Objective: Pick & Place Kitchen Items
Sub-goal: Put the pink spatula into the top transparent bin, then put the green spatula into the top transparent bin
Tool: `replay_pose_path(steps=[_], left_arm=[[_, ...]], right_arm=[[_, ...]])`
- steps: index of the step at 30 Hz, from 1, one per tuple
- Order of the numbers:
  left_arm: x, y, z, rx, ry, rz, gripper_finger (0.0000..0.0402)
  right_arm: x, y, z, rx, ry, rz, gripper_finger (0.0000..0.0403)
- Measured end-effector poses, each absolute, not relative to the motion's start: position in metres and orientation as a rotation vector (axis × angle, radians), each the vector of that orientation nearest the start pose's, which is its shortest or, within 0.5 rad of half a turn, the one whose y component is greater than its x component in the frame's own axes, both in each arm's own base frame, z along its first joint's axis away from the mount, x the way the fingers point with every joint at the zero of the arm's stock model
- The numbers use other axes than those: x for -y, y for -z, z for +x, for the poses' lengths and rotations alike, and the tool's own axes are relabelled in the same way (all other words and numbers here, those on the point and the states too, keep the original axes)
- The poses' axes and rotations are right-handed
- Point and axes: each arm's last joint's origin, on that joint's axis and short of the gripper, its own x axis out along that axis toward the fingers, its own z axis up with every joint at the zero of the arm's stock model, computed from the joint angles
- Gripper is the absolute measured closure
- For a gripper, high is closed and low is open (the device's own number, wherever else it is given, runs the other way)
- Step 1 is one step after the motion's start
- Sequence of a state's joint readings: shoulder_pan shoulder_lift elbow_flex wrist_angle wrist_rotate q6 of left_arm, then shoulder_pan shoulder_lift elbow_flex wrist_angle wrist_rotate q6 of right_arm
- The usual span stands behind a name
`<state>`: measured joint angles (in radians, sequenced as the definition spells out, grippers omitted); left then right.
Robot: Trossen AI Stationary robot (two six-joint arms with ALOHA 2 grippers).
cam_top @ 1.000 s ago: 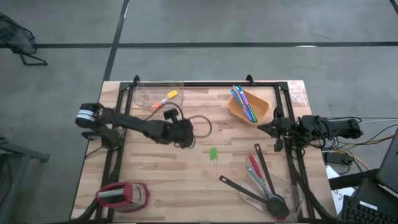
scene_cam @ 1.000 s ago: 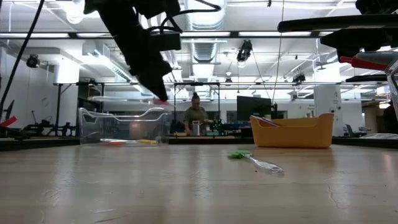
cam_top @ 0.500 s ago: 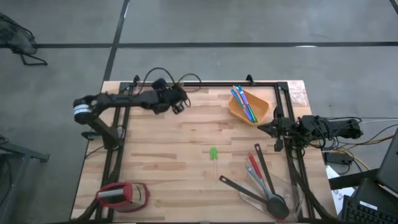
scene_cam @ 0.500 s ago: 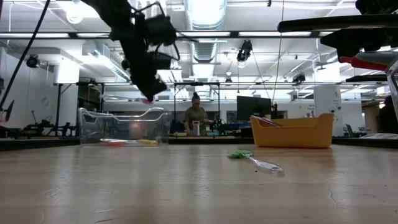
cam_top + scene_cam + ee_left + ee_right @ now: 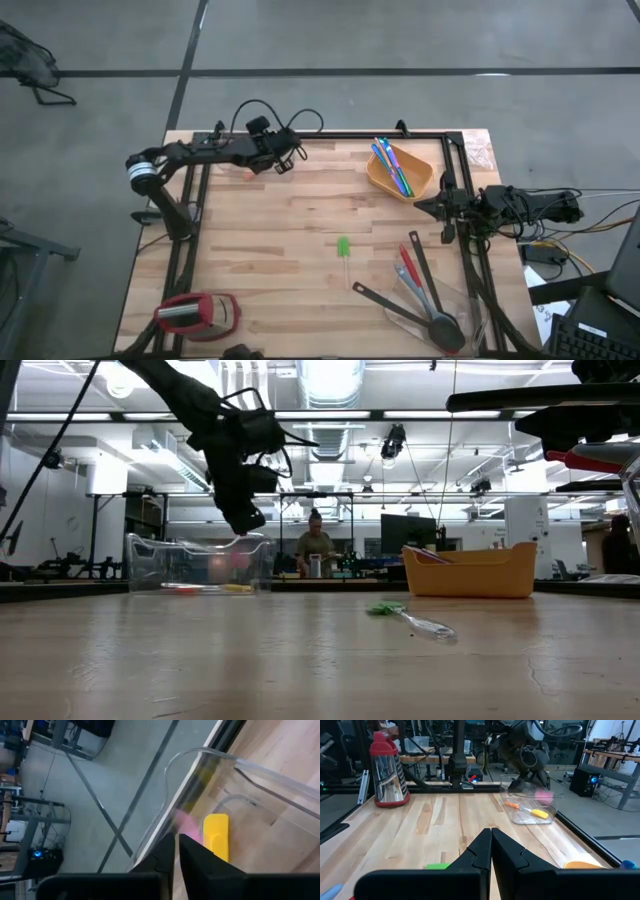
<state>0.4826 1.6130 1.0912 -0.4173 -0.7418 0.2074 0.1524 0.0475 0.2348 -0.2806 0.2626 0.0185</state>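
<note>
On the pale wooden table (image 5: 300, 215) my left gripper (image 5: 243, 520), nearly closed, hovers over the clear plastic tub (image 5: 200, 563); the small pink piece (image 5: 543, 796) looks light, pinchable mid-body.

Blurred in the left wrist view: small pink piece (image 5: 186, 826), just a smear beside the yellow piece (image 5: 216, 836); hidden under the left arm in the high view, most of the clear plastic tub (image 5: 195, 563); cut off at the right wrist view's edge, orange tub (image 5: 580, 865); too small to tell apart, thin coloured sticks (image 5: 390, 165).
</note>
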Motion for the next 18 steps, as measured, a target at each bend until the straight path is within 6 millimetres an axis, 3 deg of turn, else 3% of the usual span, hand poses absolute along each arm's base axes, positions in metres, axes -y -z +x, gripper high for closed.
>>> replay_pose_path(steps=[9,14,18], left_arm=[[-0.166,-0.222,0.285,-1.04,-1.072,0.199,0.0327],[-0.145,-0.243,0.293,-0.846,-1.042,0.012,0.0303],[-0.119,-0.255,0.305,-0.713,-0.852,-0.216,0.0282]], right_arm=[[-0.005,-0.212,0.081,-0.09,0.111,-0.001,0.0394],[-0.005,-0.212,0.081,-0.09,0.111,-0.001,0.0394],[-0.005,-0.212,0.081,-0.09,0.111,-0.001,0.0394]])
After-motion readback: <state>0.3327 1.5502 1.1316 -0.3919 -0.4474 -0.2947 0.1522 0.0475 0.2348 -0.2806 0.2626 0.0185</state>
